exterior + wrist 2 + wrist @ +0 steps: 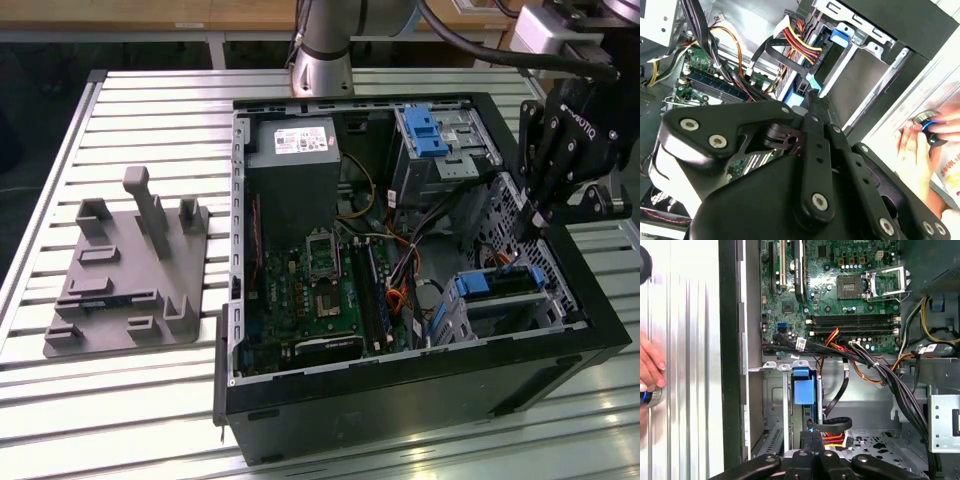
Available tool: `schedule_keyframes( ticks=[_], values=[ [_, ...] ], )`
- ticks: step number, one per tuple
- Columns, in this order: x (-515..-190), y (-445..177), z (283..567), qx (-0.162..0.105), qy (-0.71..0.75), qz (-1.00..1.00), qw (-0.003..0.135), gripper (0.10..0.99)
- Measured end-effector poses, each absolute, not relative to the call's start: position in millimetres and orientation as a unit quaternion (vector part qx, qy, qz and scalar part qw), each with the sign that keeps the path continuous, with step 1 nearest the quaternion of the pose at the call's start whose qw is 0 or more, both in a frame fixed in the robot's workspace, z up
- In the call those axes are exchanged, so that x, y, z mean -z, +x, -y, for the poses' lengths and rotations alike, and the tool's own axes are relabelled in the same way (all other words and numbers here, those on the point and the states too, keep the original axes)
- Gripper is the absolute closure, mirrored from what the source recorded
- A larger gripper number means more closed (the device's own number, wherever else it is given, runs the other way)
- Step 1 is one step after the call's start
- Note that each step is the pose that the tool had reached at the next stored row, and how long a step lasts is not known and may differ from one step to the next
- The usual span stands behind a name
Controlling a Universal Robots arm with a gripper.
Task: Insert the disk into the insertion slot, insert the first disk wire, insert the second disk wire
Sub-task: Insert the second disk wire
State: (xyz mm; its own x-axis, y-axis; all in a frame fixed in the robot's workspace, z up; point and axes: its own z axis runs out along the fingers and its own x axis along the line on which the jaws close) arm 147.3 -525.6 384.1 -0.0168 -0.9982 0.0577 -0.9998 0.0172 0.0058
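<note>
The disk (500, 284) lies inside the insertion slot (512, 318), the low perforated metal cage at the near corner of the open computer case on the exterior view's right. Its blue carrier end (804, 385) sticks out of the cage (772, 412). My black gripper (531, 224) hangs just above that cage with its fingers shut. In the second wrist view its tips (812, 97) sit close to a blue connector (798, 92) on a bundle of red, yellow and black wires (792, 42). A black cable loop (837, 423) lies beside the fingers (813, 440).
A taller bay with a blue latch (426, 130) stands at the case's back. The motherboard (320, 290) and power supply (292, 170) fill the case. A grey fixture (125, 270) sits on the slatted table. A person's hand (917, 150) holds a round knob outside the case.
</note>
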Motion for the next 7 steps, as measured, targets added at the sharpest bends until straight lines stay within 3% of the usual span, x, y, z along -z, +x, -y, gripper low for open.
schedule_keyframes(
  ticks=[7],
  values=[
    [-384.5, 147.3, 525.6, -0.018, 0.701, 0.713, 0.023, 0.980]
  ],
)
